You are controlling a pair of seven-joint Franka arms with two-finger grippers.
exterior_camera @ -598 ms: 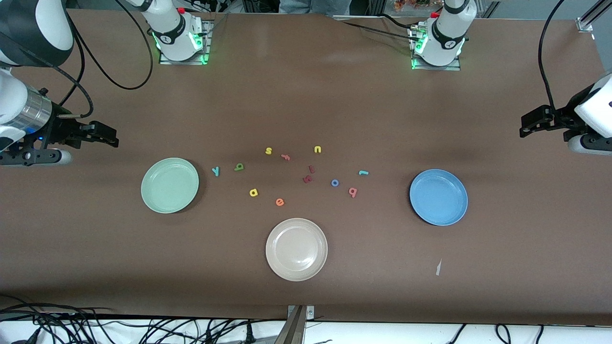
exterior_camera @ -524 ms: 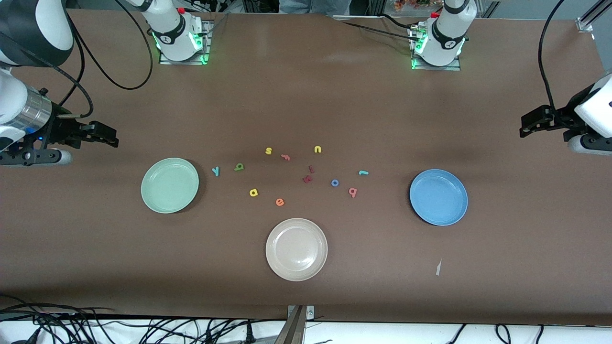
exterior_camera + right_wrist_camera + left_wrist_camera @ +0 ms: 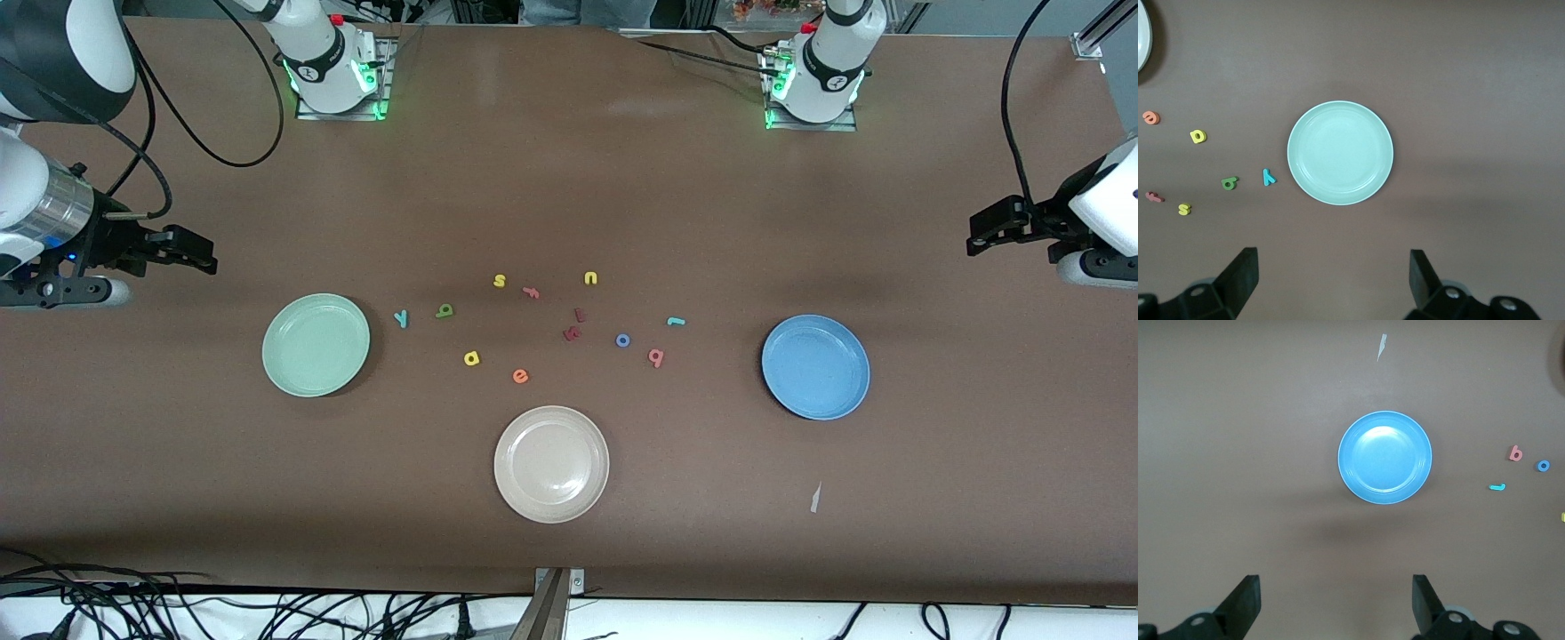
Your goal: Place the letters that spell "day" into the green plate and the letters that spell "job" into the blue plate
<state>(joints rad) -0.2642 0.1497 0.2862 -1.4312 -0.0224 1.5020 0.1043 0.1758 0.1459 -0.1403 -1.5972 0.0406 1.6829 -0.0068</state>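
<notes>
The green plate lies bare toward the right arm's end. Beside it are the teal y, the olive-green letter and the yellow stemmed letter. The blue plate lies bare toward the left arm's end, with the teal j, blue o and pinkish b near it. My right gripper and left gripper both hang open and hold nothing, off at the table's ends.
A beige plate sits nearest the front camera. Among the letters lie a yellow s, pink f, yellow u, orange e and two dark red letters. A paper scrap lies near the blue plate.
The right gripper has drifted very slightly toward its own end of the table. The letters, the plates and the left arm have not moved.
</notes>
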